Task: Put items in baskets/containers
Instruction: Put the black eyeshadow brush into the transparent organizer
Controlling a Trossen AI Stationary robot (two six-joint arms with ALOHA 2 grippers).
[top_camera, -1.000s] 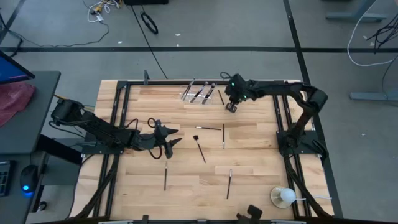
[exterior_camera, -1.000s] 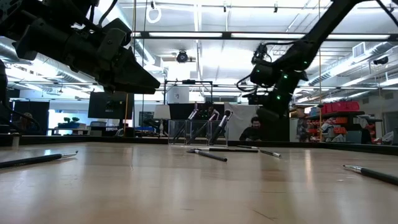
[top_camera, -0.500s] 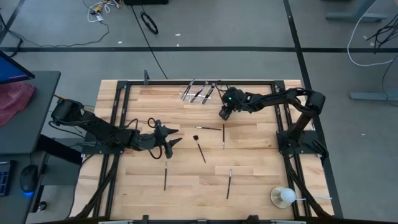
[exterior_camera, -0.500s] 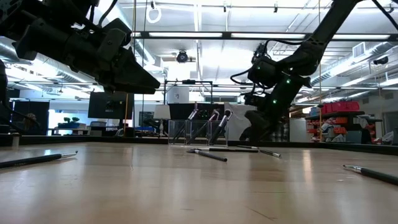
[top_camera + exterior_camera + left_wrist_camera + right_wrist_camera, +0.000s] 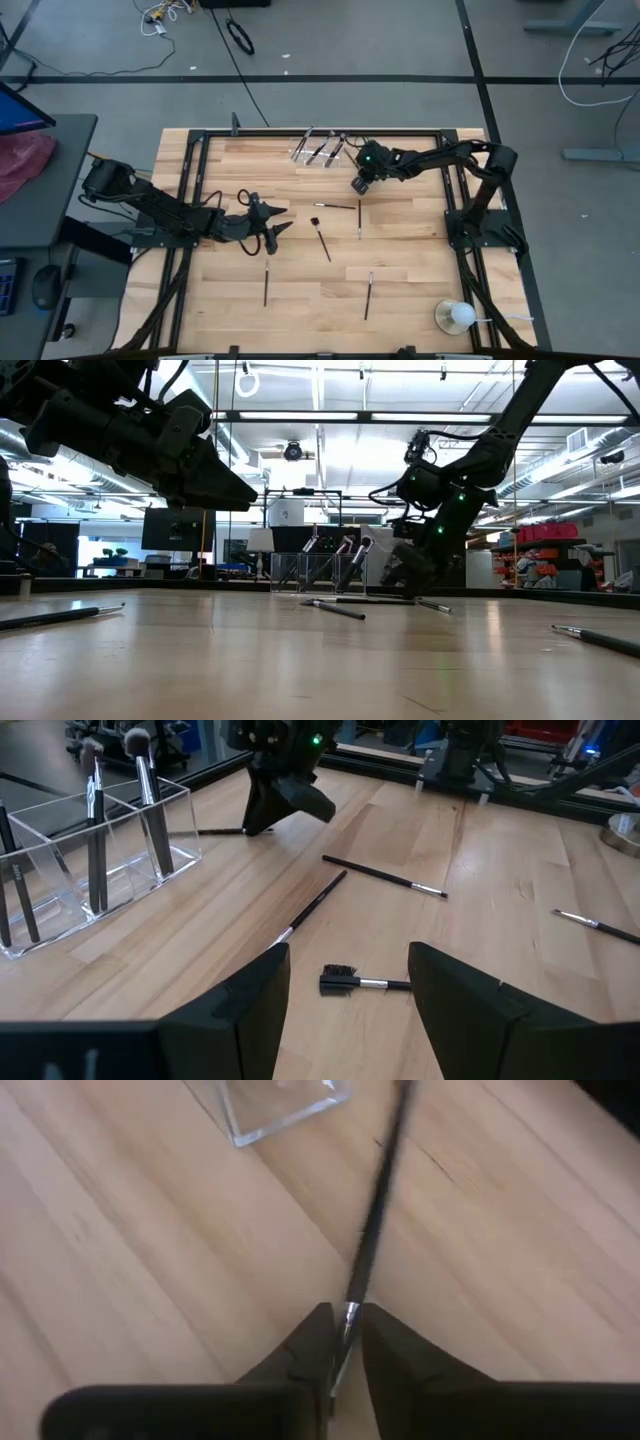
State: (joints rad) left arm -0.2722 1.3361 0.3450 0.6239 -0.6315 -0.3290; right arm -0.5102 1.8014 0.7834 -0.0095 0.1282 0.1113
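Right claw point(image 5: 343, 1342), upper centre of the high view, pinches a makeup brush point(image 5: 375, 1220) near its ferrule, low beside the clear holder point(image 5: 318, 148), presumably to lift it in.

Premises: a robotics lab or workshop. The wooden table point(image 5: 400, 240) sits in a black metal frame point(image 5: 190, 150) on a grey floor marked with dark tape lines, loose cables point(image 5: 238, 35) at the upper centre of the high view. The low view shows exposed ceiling ducting point(image 5: 590, 445) at upper right, strip lights point(image 5: 320, 415), red storage bins point(image 5: 545, 532) at right and a monitor point(image 5: 165, 528) at left.
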